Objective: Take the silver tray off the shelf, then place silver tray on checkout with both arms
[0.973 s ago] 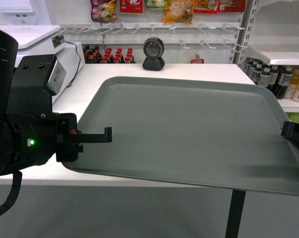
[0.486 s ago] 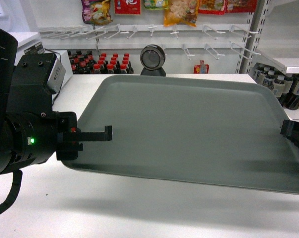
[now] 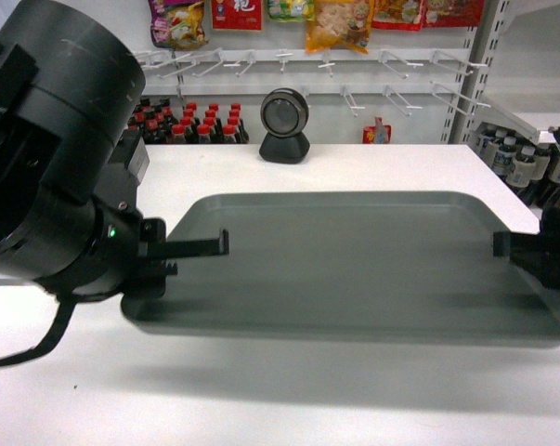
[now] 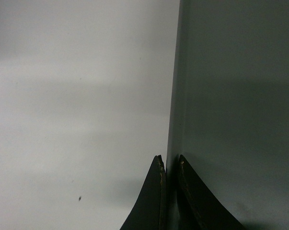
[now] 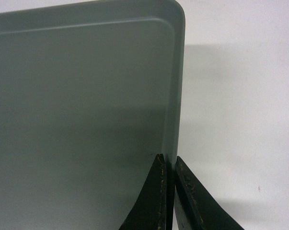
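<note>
The silver tray (image 3: 354, 260) is a flat grey-green rectangle held level, low over the white checkout (image 3: 261, 400), and casts a shadow on it. My left gripper (image 3: 222, 246) is shut on the tray's left rim. In the left wrist view the gripper (image 4: 169, 160) pinches that rim, with the tray (image 4: 235, 96) on the right and the checkout (image 4: 77, 96) on the left. My right gripper (image 3: 499, 247) is shut on the right rim. The right wrist view shows this gripper (image 5: 168, 159) clamping the edge below the tray's (image 5: 82, 96) rounded corner, beside the checkout (image 5: 240, 96).
A black round scanner (image 3: 285, 125) stands at the back of the counter. Behind it are red-capped bottles (image 3: 191, 125), empty wall hooks (image 3: 354, 70) and hanging snack bags (image 3: 335, 23). A white shelf (image 3: 540, 119) with bottles (image 3: 521, 163) under it stands at the right.
The tray has come down and tipped flatter, closer to the countertop. The left arm's housing now fills more of the upper left. Both grippers keep their hold on the rims.
</note>
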You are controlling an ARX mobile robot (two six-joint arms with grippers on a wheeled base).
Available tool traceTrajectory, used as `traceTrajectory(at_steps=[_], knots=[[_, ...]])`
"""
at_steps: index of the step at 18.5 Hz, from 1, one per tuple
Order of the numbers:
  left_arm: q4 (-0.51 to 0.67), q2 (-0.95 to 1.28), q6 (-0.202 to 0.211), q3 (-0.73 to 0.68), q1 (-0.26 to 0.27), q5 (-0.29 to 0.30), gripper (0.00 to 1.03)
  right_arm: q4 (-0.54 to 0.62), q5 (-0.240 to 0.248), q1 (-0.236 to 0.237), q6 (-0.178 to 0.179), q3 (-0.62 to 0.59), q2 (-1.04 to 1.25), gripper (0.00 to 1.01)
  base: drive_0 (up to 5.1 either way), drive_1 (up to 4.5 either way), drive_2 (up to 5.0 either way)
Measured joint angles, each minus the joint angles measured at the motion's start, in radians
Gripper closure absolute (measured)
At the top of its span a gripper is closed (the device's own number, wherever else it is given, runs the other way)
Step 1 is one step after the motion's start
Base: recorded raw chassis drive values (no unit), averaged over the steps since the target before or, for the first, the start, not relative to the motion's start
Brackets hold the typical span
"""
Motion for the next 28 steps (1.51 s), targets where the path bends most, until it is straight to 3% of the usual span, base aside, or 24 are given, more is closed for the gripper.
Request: traceTrajectory(at_steps=[3, 9, 11, 12, 14, 16, 18, 21, 22, 23, 24, 25, 26, 27, 28], knots=[[0.023, 0.104, -0.013, 0.136, 0.049, 0.060, 0.99, 0.021, -0.007, -0.004, -0.011, 0.136, 0.121, 0.99, 0.0, 0.00, 0.0], [0.033, 0.278, 0.029, 0.291, 0.085, 0.059, 0.99, 0.039, 0.010, 0.019, -0.027, 0.329, 0.331, 0.99, 0.0, 0.00, 0.0], [0.024, 0.349, 0.047, 0.321, 0.100, 0.047, 0.99, 0.046, 0.045, 0.050, -0.028, 0.387, 0.418, 0.99, 0.0, 0.00, 0.0], [0.002, 0.384, 0.056, 0.336, 0.100, 0.044, 0.99, 0.015, 0.097, 0.076, -0.029, 0.408, 0.466, 0.99, 0.0, 0.00, 0.0], [-0.031, 0.402, 0.064, 0.358, 0.096, 0.051, 0.99, -0.023, 0.122, 0.088, -0.038, 0.409, 0.474, 0.84, 0.0, 0.00, 0.0], [-0.046, 0.414, 0.054, 0.367, 0.083, 0.027, 0.82, -0.012, 0.122, 0.096, -0.044, 0.385, 0.474, 0.68, 0.0, 0.00, 0.0], [-0.021, 0.410, 0.050, 0.352, 0.071, 0.039, 0.64, 0.033, 0.129, 0.092, -0.050, 0.367, 0.472, 0.49, 0.0, 0.00, 0.0], [0.083, 0.315, -0.042, 0.277, 0.076, 0.085, 0.38, 0.120, 0.087, 0.043, -0.048, 0.291, 0.373, 0.24, 0.0, 0.00, 0.0], [0.173, 0.225, -0.087, 0.219, 0.078, 0.058, 0.28, 0.201, 0.081, 0.026, -0.049, 0.242, 0.299, 0.14, 0.0, 0.00, 0.0], [0.293, 0.146, -0.080, 0.171, 0.080, 0.016, 0.23, 0.436, 0.141, 0.019, -0.068, 0.191, 0.285, 0.20, 0.0, 0.00, 0.0], [0.566, 0.076, -0.012, 0.085, 0.096, 0.047, 0.31, 0.655, 0.197, 0.009, -0.093, 0.111, 0.251, 0.31, 0.0, 0.00, 0.0], [0.806, 0.002, 0.101, -0.035, 0.114, 0.067, 0.42, 0.806, 0.200, 0.009, -0.108, -0.013, 0.213, 0.42, 0.0, 0.00, 0.0], [0.966, -0.040, 0.201, -0.157, 0.136, 0.087, 0.53, 0.911, 0.197, 0.007, -0.116, -0.119, 0.179, 0.53, 0.0, 0.00, 0.0], [1.080, -0.062, 0.269, -0.288, 0.158, 0.105, 0.66, 0.968, 0.187, 0.000, -0.120, -0.206, 0.116, 0.66, 0.0, 0.00, 0.0], [1.131, -0.093, 0.304, -0.373, 0.177, 0.115, 0.77, 0.974, 0.180, -0.007, -0.123, -0.264, 0.042, 0.77, 0.0, 0.00, 0.0]])
